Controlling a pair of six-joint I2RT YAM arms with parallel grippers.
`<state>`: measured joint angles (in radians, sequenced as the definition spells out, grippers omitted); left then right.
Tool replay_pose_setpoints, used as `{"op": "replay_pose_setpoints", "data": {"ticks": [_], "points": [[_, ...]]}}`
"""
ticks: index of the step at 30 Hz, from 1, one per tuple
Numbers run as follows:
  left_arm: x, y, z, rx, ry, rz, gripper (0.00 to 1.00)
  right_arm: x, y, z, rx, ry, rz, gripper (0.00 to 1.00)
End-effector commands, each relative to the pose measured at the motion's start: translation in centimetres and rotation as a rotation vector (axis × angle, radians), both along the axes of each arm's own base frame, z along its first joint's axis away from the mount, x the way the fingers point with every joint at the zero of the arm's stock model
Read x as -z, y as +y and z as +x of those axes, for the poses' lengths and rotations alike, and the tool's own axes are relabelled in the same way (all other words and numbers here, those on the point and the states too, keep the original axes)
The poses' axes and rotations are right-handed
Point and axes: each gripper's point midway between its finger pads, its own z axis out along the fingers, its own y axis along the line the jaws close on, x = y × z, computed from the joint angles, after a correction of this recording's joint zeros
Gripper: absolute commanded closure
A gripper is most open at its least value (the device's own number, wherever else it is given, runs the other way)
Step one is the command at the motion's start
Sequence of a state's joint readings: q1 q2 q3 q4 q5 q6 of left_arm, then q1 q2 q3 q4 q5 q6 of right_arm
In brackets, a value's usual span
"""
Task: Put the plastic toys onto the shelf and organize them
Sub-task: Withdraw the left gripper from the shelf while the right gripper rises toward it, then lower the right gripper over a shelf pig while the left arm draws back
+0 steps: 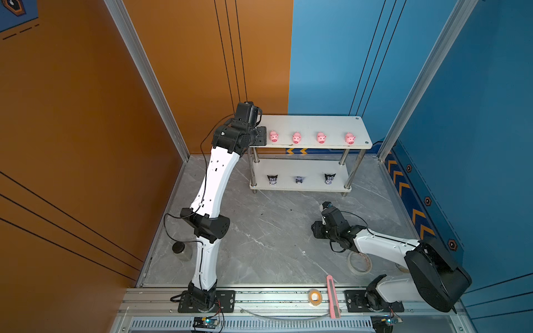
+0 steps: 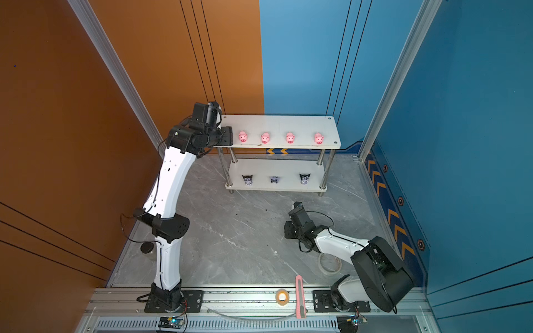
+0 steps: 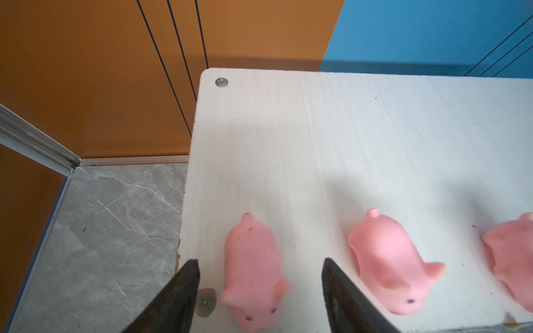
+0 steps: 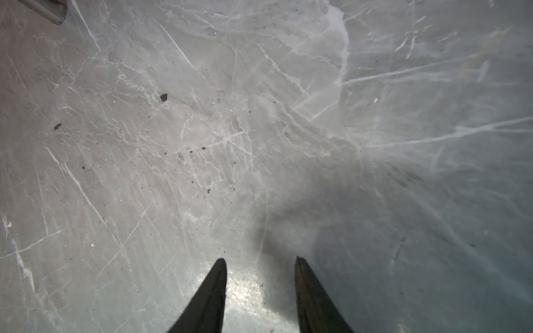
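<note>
The shelf [image 1: 314, 124] [image 2: 277, 124] stands at the back against the wall. Several pink pigs line its top board, the leftmost pig [image 1: 273, 136] [image 3: 253, 271] near the left end by a corner screw. My left gripper [image 1: 263, 136] [image 3: 259, 261] is open around that pig. One finger is on each side, with a gap to the pig on both. A second pig [image 3: 386, 259] stands just beyond the other finger. Three figurines [image 1: 272, 179] [image 1: 299, 180] [image 1: 329, 178] sit on the lower board. My right gripper [image 1: 317, 230] [image 4: 259, 259] hangs open and empty just above the marble floor.
A large tape roll [image 1: 359, 262] lies under the right forearm. A small tape roll [image 1: 314, 297] and a pink utility knife [image 1: 331, 297] lie on the front rail. A metal cylinder [image 1: 181, 250] stands at the front left. Walls close in at the left, back and right.
</note>
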<state>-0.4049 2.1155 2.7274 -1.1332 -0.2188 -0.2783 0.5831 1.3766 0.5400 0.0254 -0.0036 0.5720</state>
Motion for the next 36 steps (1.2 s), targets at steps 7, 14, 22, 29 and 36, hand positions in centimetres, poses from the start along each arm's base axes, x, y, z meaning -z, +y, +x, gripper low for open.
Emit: {"op": "replay_pose_setpoints", "data": {"ticks": [7, 14, 22, 29, 36], "points": [[-7.9, 0.4, -5.9, 0.029, -0.168, -0.014, 0.27, -11.1, -1.0, 1.3, 0.012, -0.245, -0.113, 0.54], [-8.3, -0.8, -9.4, 0.084, -0.161, -0.007, 0.31, -23.7, -2.1, 2.3, 0.018, -0.432, -0.217, 0.57], [-6.1, -2.0, -14.2, 0.138, -0.179, 0.010, 0.31, -33.8, -3.7, 5.1, 0.056, -0.510, -0.397, 0.51], [-2.5, -0.2, -19.1, 0.134, -0.245, -0.062, 0.30, -38.4, -1.9, 9.2, 0.044, -0.560, -0.372, 0.39], [2.8, 2.5, -22.0, 0.102, -0.191, -0.063, 0.30, -38.4, -0.2, 13.6, -0.001, -0.512, -0.331, 0.35]]}}
